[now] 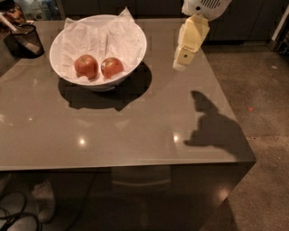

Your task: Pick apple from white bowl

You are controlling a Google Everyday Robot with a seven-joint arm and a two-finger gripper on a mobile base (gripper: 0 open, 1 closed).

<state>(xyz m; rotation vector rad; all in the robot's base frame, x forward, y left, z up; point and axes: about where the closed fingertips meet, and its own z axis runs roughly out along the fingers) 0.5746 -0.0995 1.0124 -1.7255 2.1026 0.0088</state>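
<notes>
Two fruits in white bowl, apple beside rounder red apple, gripper hovering right of bowl, openness unclear.

gripper was located in the upper right of the camera view and was held in the air. Its pale yellow body was tilted, pointed down and to the left, with the tip as the lowest point. The wider upper end was joined to a white wrist housing, on which a vented grille was seen. The housing was cut off by the top edge of the view.
</notes>
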